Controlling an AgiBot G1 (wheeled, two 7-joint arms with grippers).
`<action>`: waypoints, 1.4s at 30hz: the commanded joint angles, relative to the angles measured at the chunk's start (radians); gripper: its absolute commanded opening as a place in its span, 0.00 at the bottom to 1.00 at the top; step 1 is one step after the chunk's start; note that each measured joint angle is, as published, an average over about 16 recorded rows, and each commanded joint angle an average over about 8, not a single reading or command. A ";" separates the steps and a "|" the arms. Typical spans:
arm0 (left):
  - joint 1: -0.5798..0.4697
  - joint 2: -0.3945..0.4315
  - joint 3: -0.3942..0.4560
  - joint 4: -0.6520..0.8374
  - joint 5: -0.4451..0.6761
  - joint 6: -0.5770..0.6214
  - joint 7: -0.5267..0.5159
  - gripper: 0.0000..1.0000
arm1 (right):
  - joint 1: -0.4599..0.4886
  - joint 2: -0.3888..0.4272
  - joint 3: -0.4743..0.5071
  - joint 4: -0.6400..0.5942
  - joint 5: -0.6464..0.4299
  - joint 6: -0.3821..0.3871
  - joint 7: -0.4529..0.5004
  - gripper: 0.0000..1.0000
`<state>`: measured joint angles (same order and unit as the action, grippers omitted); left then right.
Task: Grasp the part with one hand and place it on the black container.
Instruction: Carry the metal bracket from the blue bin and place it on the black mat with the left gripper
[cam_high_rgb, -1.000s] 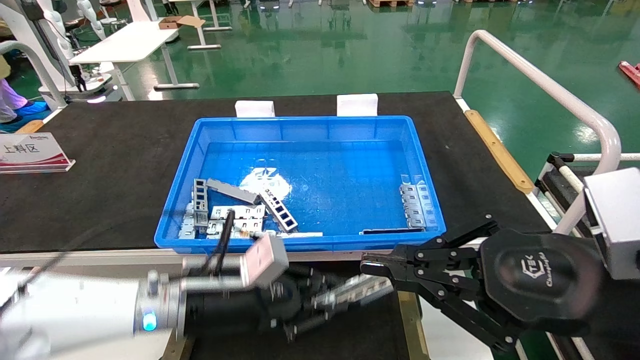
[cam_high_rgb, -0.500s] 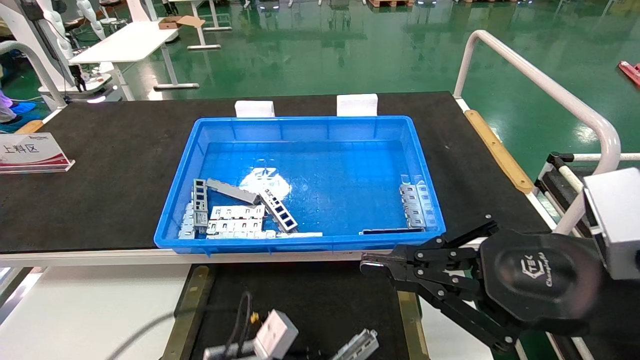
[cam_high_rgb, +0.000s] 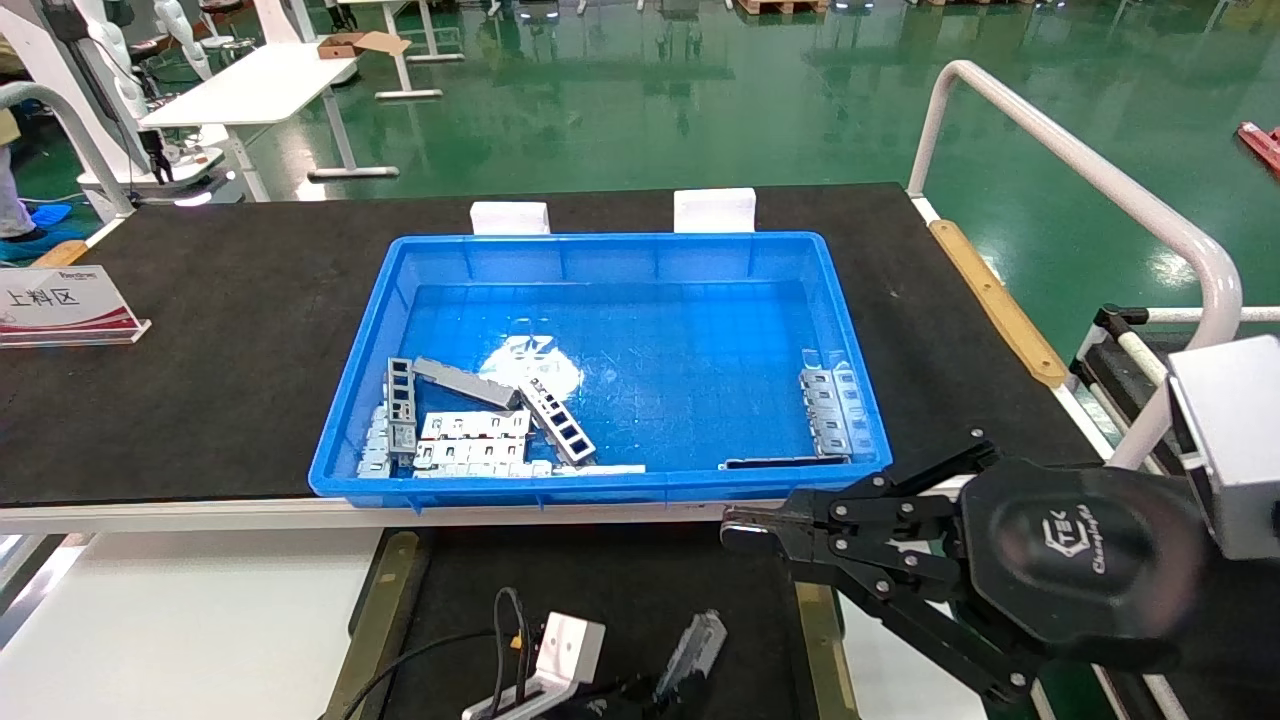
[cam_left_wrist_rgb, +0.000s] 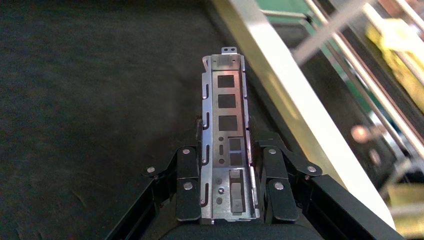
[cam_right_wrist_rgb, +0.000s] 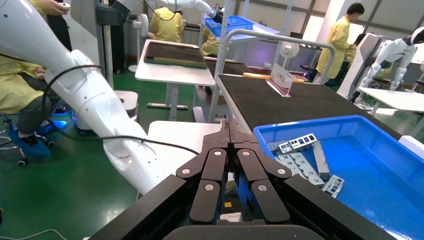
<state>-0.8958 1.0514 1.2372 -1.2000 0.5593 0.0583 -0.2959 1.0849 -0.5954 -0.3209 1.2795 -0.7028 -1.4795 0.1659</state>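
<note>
Black container (cam_high_rgb: 610, 590): felt tray, near edge of table, below blue bin (cam_high_rgb: 600, 490).
Right claw (cam_high_rgb: 745, 528): pressed together, parked beside tray.
Left claw (cam_left_wrist_rgb: 227, 167): pinching part (cam_left_wrist_rgb: 226, 135) over tray; long axis runs straight out from the jaws.

The narrow silver-grey metal channel part (cam_left_wrist_rgb: 226, 135), clamped between the left gripper's (cam_left_wrist_rgb: 227, 172) black fingers (cam_left_wrist_rgb: 187, 182), carries a ladder-like row of dark rectangular cutouts. Beneath those fingers lies the flat matte black felt-like container (cam_left_wrist_rgb: 100, 100), edged beside them by an olive-brass strip (cam_left_wrist_rgb: 280, 90). The right gripper's (cam_right_wrist_rgb: 229, 131) fingers (cam_right_wrist_rgb: 220, 150) are black with silver rivets, and past them sits a bright blue plastic bin (cam_right_wrist_rgb: 360, 150) of silver-grey metal pieces (cam_right_wrist_rgb: 300, 155).
</note>
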 joint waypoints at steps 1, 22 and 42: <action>0.006 0.027 -0.009 0.014 -0.006 -0.043 -0.005 0.00 | 0.000 0.000 0.000 0.000 0.000 0.000 0.000 0.00; 0.064 0.254 -0.249 0.239 0.075 -0.173 -0.022 0.00 | 0.000 0.000 -0.001 0.000 0.001 0.000 0.000 0.00; 0.071 0.307 -0.335 0.354 0.127 -0.123 -0.064 0.03 | 0.000 0.001 -0.001 0.000 0.001 0.001 -0.001 0.04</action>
<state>-0.8252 1.3572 0.9045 -0.8479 0.6866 -0.0664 -0.3592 1.0852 -0.5949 -0.3223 1.2795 -0.7019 -1.4790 0.1652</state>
